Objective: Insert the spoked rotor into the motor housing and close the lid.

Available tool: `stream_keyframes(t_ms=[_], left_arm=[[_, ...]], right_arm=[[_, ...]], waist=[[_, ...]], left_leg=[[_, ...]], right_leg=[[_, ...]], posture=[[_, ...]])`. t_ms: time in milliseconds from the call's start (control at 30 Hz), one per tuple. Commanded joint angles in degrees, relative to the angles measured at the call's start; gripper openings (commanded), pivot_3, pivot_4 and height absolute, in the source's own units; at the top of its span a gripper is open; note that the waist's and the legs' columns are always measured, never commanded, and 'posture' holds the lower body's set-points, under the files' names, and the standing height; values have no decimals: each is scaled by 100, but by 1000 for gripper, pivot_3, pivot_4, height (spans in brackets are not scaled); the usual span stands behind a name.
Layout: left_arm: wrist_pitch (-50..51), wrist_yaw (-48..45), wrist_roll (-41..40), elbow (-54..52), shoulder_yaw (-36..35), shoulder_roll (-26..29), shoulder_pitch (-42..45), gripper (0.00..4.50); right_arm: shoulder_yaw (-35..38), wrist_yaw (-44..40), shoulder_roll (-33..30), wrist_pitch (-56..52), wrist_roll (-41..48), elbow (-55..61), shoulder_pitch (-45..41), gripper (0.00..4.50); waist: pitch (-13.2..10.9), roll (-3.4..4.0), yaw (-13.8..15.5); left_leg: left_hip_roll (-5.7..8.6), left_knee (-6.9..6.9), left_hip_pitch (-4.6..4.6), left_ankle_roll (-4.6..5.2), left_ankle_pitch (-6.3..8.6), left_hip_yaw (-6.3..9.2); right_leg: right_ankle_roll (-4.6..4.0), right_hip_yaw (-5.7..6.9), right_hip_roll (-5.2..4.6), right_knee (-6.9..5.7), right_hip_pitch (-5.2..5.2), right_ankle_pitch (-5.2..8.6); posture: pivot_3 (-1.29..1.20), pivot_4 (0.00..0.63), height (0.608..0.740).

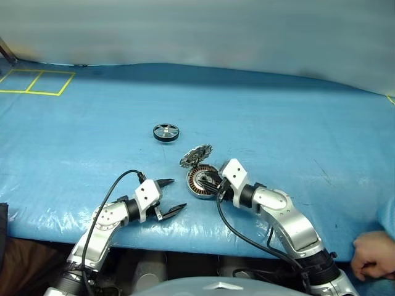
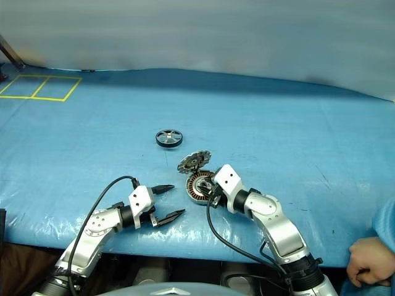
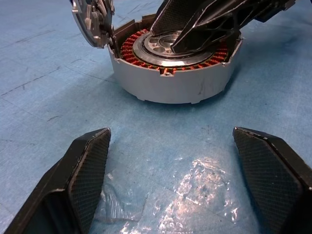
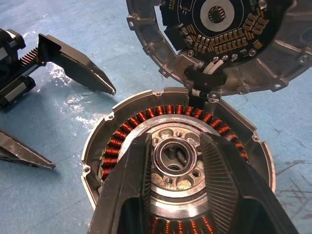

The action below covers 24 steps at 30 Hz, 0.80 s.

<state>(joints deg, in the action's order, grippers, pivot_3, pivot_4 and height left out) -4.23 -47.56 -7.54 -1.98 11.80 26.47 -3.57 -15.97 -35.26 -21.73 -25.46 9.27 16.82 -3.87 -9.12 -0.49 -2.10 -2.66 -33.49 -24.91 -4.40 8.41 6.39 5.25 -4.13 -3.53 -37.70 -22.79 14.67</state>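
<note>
The spoked rotor (image 1: 165,132), black-rimmed with silver spokes, lies flat on the blue cover, beyond the other parts and apart from both grippers. The motor housing (image 1: 199,183) stands nearer, its copper windings (image 4: 122,131) showing. Its hinged lid (image 1: 195,154) is tilted up and open, with the dark inner face (image 4: 219,39) exposed. My right gripper (image 4: 173,139) reaches over the housing, its two fingers apart on either side of the central hub and holding nothing. My left gripper (image 1: 178,194) stands wide open just left of the housing, pointing at its wall (image 3: 170,83), empty.
A blue plastic sheet (image 1: 278,123) covers the whole table. Yellow tape squares (image 1: 37,82) mark its far left corner. A person's hand (image 1: 373,253) rests at the near right edge. Black cables (image 1: 241,237) trail from both wrists.
</note>
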Motion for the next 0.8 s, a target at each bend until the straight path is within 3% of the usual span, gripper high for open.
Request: stream_keyframes(t_ms=[33, 400, 500, 600, 800], left_arm=[[-82, 14, 4, -86, 6, -15, 10, 4293], [14, 42, 14, -195, 34, -39, 1, 4293], [30, 52, 16, -206, 34, -46, -4, 4293], [28, 59, 22, -198, 32, -50, -8, 4293], [15, 72, 38, -160, 25, -49, -8, 4293]], right_arm=[[11, -16, -7, 84, -1, 123, -5, 1659], [201, -108, 184, -130, 522, 249, -24, 1659], [254, -74, 242, -183, 608, 187, -65, 1012], [298, -17, 288, -203, 639, 87, -112, 27], [387, 39, 394, -287, 702, 33, -149, 27]], waist=[[0, 0, 0], [0, 0, -2], [0, 0, -1], [0, 0, -2], [0, 0, -3]], left_leg=[[0, 0, 0, 0, 0, 0], [0, 0, 0, 0, 0, 0], [0, 0, -1, 0, 0, 0], [0, 0, 0, 0, 0, 0], [0, 0, 0, 1, 0, 0]], right_leg=[[0, 0, 0, 0, 0, 0], [0, 0, 0, -1, 1, 0], [0, 0, 0, -1, 1, 0], [0, 0, 0, -1, 1, 0], [0, -1, 1, -4, 0, 0]], posture=[[0, 150, 740], [0, 150, 740], [0, 150, 740], [0, 150, 740], [0, 150, 740]])
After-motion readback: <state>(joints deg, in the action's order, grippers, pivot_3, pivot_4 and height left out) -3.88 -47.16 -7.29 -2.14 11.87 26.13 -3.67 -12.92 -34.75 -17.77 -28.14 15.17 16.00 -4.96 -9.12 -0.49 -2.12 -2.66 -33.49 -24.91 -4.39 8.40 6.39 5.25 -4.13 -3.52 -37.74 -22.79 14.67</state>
